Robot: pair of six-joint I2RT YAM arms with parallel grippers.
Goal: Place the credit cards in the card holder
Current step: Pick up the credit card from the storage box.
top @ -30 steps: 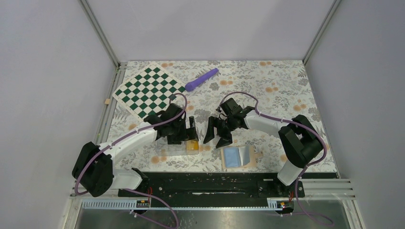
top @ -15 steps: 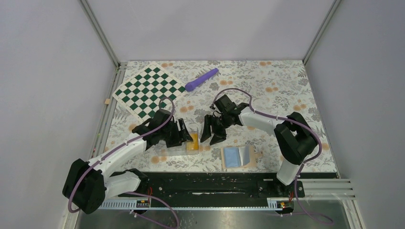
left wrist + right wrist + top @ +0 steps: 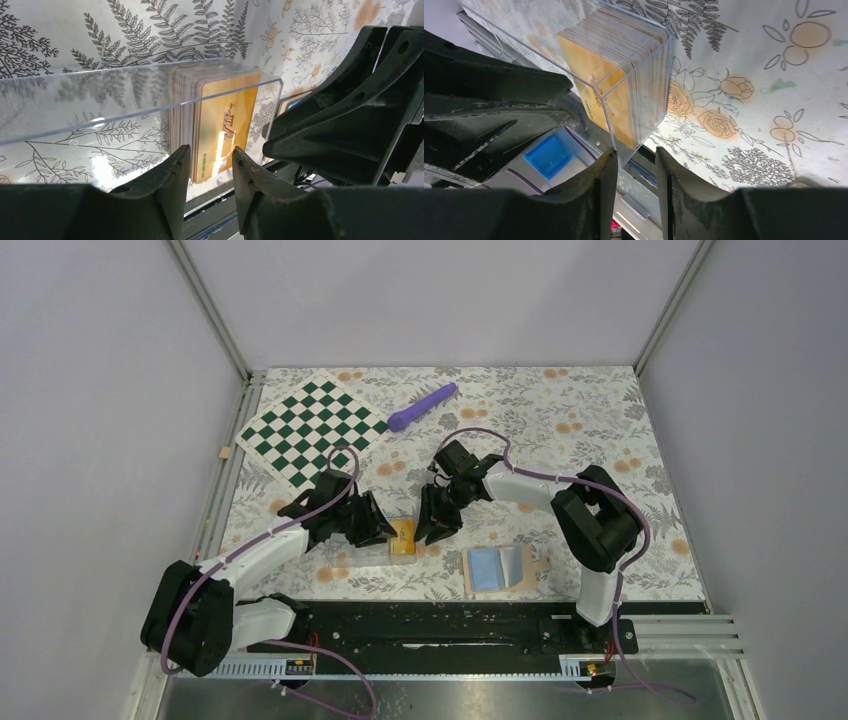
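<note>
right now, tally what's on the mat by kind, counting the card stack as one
checkerboard: 1
purple stick: 1
clear case: 1
stack of credit cards: 1
card holder: 1
total: 5

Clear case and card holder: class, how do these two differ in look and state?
The clear case is see-through; the card holder is tan with light blue pockets. The clear case holds a stack of credit cards standing on edge; the card holder lies open with no card showing. Both rest on the floral cloth.
</note>
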